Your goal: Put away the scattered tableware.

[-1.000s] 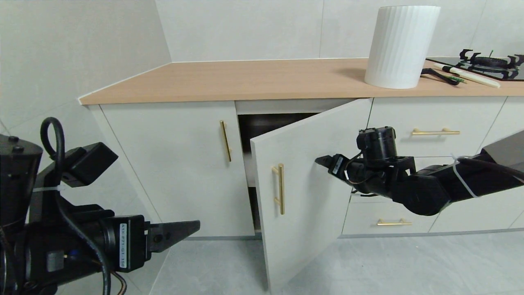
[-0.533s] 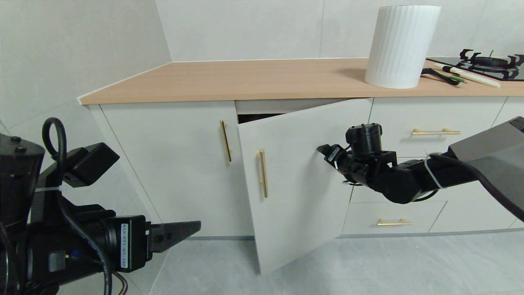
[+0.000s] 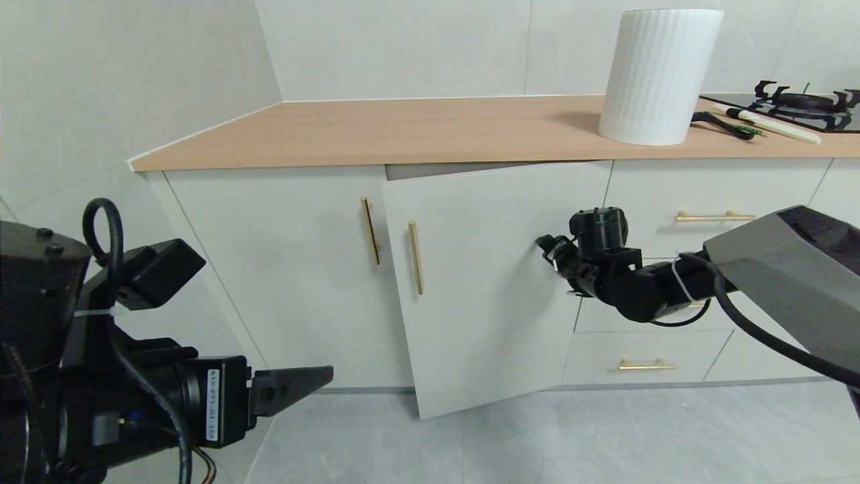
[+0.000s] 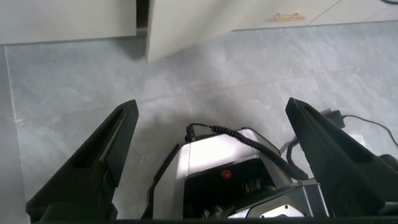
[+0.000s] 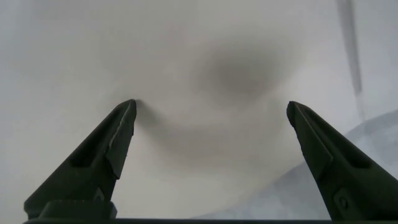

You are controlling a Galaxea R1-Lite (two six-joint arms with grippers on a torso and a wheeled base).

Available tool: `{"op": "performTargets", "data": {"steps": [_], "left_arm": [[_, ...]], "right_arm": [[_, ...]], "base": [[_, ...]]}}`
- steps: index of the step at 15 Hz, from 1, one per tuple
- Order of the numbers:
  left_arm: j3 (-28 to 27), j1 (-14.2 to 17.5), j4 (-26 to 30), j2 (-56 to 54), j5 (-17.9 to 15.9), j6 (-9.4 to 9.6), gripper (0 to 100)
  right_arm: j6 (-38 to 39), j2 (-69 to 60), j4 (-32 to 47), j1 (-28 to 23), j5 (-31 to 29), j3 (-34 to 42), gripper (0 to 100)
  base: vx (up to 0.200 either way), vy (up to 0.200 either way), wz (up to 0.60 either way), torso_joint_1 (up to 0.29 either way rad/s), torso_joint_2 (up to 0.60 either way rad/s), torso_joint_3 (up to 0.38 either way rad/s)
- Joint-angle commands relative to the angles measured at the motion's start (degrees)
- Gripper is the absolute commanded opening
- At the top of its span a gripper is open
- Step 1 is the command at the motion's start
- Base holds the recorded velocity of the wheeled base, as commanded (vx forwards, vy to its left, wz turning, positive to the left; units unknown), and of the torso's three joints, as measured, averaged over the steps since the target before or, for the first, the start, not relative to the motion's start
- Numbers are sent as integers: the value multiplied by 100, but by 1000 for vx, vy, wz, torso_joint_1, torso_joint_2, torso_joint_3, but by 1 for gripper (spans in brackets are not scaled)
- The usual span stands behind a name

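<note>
The white cabinet door (image 3: 490, 282) under the wooden counter (image 3: 403, 131) stands almost shut, with a thin gap along its top edge. My right gripper (image 3: 547, 245) is open and its fingertips rest against the door's face (image 5: 211, 56), to the right of the gold bar handle (image 3: 416, 258). Nothing is between those fingers (image 5: 118, 143). Low at the left, my left gripper (image 3: 316, 378) hangs open over the grey floor (image 4: 249, 74), holding nothing. Several utensils (image 3: 766, 123) lie on the counter by the stove.
A tall white ribbed container (image 3: 662, 74) stands on the counter at the right, next to a black stove grate (image 3: 806, 101). Drawers with gold handles (image 3: 714, 216) are right of the door. A second door handle (image 3: 369, 230) is to its left. The wall closes the left side.
The cabinet door has swung from half open to nearly shut, with my right gripper following it in toward the cabinet. The left arm has barely shifted.
</note>
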Motion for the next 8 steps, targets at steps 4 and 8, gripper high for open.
{"op": "performTargets", "data": {"steps": [4,8], "left_arm": [[4,0,2,57,3,-5,100],[4,0,2,74,3,-5,100]], "right_arm": [[-2,340,-3,-200,-71,-363,100],[-2,437,5,-262,-89,-451,100]], "base": [[0,0,0,0,0,0],[0,0,0,0,0,0]]}}
